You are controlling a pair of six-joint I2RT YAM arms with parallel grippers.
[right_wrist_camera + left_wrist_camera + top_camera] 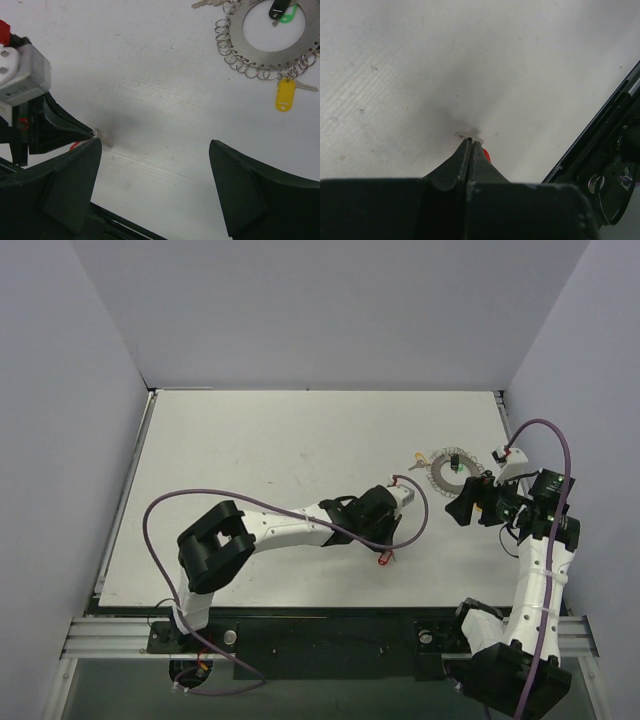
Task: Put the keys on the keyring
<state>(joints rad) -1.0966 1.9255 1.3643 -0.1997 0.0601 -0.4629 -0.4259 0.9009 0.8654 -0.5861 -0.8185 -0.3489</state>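
Note:
My left gripper is shut on a tiny red-headed key low over the white table. In the left wrist view its closed tips pinch the silver blade, and the red head shows beside the right finger. The keyring lies flat at the right: a silvery ring edged with small coiled loops. A yellow key, a green one and a plain silver one hang on it. My right gripper is open and empty, just below the keyring.
The white table is walled at the back and both sides. Its near edge meets a black rail close to the left gripper. Purple cables loop over both arms.

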